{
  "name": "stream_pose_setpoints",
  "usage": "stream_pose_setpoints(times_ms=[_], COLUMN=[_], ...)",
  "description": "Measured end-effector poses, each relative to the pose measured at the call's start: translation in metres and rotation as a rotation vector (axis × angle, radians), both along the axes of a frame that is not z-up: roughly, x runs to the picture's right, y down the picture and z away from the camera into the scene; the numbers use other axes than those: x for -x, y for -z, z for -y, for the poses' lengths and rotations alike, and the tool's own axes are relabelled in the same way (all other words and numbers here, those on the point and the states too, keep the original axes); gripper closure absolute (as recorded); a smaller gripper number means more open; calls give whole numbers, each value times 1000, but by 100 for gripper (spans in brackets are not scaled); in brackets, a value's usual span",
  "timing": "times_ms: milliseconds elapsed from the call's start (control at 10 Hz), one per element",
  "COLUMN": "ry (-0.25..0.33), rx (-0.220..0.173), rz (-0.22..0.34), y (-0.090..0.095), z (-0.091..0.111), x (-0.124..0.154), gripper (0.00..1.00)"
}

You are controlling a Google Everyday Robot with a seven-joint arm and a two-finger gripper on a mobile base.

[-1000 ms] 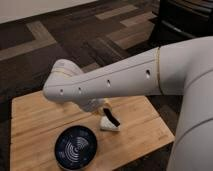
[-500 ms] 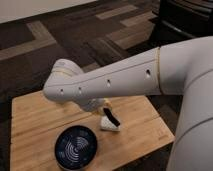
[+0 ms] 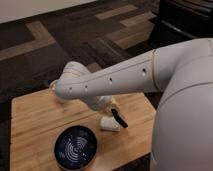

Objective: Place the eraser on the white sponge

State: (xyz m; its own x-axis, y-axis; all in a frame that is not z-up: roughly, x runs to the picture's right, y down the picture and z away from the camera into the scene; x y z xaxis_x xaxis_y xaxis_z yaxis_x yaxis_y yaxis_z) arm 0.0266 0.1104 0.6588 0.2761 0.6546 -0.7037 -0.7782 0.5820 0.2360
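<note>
The white sponge point(image 3: 108, 124) lies on the wooden table point(image 3: 35, 120), right of centre. The black eraser point(image 3: 119, 119) is tilted, its lower end seen against the sponge's right edge; it does not rest on the sponge. My gripper point(image 3: 111, 106) hangs under the white arm point(image 3: 115, 77), well above the table and at the eraser's upper end. The arm hides most of the gripper.
A dark blue patterned bowl point(image 3: 75, 147) stands near the table's front edge, left of the sponge. The robot's white body point(image 3: 185, 125) fills the right side. Dark carpet floor point(image 3: 60, 35) lies beyond the table's far edge.
The arm's elbow has shifted slightly to the right, and the eraser with it. The sponge and the bowl have not moved.
</note>
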Motion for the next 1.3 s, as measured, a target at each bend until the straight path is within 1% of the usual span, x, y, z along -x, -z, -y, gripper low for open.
stream_pose_setpoints(times_ms=[200,300,600,700,900,1100,1300], ry=[10,15,12,9,3,11,35], rx=[16,22,41,50,63,65,51], rz=[11,8,-43,-75,-103,-107,-86], y=[-17,-20,-20,-17,-16,-22,-33], z=[-2,-2,-5,-8,-12,-10,0], x=[9,10,2,-4,-8,-3,10], gripper=[100,100,100,100,100,100,100])
